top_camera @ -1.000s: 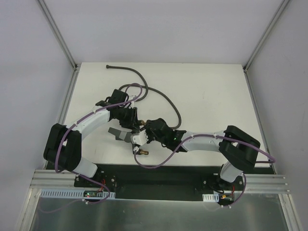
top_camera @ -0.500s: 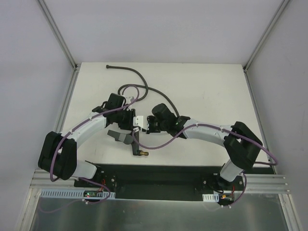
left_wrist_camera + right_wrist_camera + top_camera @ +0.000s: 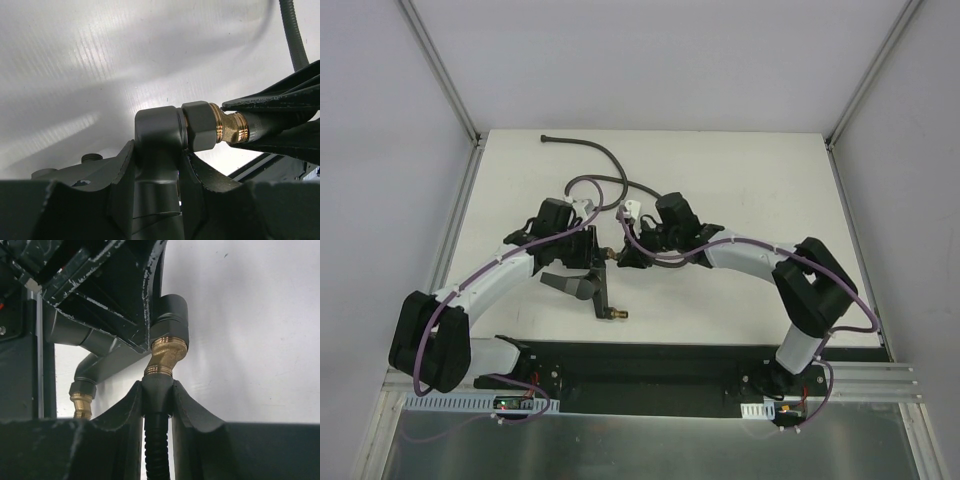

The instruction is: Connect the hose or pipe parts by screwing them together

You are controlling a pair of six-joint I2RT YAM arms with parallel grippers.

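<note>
Clearly my left pincer [image 3: 157, 162] pinches the grey forked fitting [image 3: 156, 127], and my right pincer [image 3: 157, 396] pinches the hose [image 3: 156, 447] by its dark end collar. The two parts meet above the worktop [image 3: 750, 190], left of centre in the overhead view. The collar looks straight in line with the fitting's brass end, but I judge that turning now could still cross the threads or twist the hose out of my grip. No brand, label or writing is readable.

Left arm [image 3: 490, 272] and right arm [image 3: 745, 258]: white tubes, bulky black joint housings [image 3: 425, 340], purple cables [image 3: 660, 262] looping loosely along both.
</note>
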